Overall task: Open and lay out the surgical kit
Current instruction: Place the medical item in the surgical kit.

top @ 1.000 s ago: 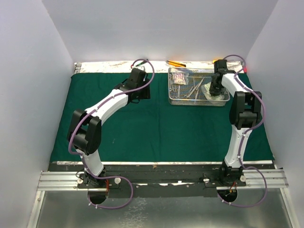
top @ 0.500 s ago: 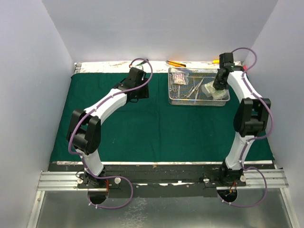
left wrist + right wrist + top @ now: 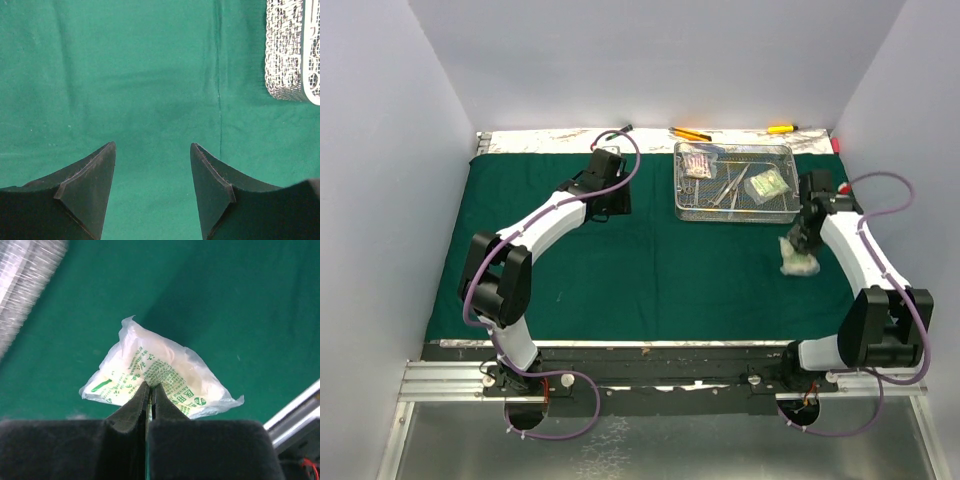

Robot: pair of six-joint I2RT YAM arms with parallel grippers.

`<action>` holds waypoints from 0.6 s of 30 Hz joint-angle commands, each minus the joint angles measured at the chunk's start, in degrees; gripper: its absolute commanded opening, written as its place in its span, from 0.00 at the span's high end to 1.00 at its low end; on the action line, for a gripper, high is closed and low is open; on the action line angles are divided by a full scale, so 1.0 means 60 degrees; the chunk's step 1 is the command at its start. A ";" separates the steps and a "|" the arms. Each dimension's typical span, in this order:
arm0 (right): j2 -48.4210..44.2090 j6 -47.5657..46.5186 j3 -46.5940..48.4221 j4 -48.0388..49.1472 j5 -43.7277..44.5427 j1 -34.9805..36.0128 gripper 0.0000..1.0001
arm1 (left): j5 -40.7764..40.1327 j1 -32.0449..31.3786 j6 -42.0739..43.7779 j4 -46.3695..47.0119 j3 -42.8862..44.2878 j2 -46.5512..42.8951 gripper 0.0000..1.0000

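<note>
The dark green cloth (image 3: 650, 260) lies spread flat over the table. The silver wire-mesh tray (image 3: 692, 210) stands on it at the back right, holding steel clamps and tweezers (image 3: 728, 188), a pinkish packet (image 3: 696, 164) and a green-printed packet (image 3: 770, 183). My right gripper (image 3: 151, 386) is shut on the edge of a clear packet (image 3: 165, 371) with green print, hanging above the cloth in front of the tray's right end (image 3: 798, 257). My left gripper (image 3: 152, 147) is open over bare cloth, left of the tray (image 3: 287, 50).
An orange-handled tool (image 3: 690, 133) and a yellow-handled one (image 3: 782, 128) lie on the silver strip behind the cloth. White walls close in the left, back and right. A metal rail (image 3: 295, 415) runs near the cloth's front edge.
My right gripper closed on the packet in the tray, lifted it out and carried it forward and right over the cloth. The left arm barely moved.
</note>
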 commanded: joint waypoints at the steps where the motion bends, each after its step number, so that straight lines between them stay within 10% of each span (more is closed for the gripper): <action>1: -0.0751 0.1210 -0.1765 0.0080 0.0023 -0.0014 0.99 | 0.0172 0.0033 0.0090 -0.0119 -0.0290 -0.0428 0.37; 9: -0.0622 0.0876 -0.3179 0.1525 -0.0344 -0.0014 0.98 | 0.0142 0.0047 0.0149 -0.0116 -0.0364 -0.0448 0.37; 14: -0.0345 0.0795 -0.2745 0.1180 -0.0297 -0.0014 0.56 | 0.0157 0.0062 0.0135 -0.0124 -0.0258 -0.0368 0.37; 18: -0.0559 0.0598 -0.1609 0.0598 -0.0065 -0.0014 0.44 | 0.0151 0.0075 0.0139 -0.0135 -0.0174 -0.0322 0.37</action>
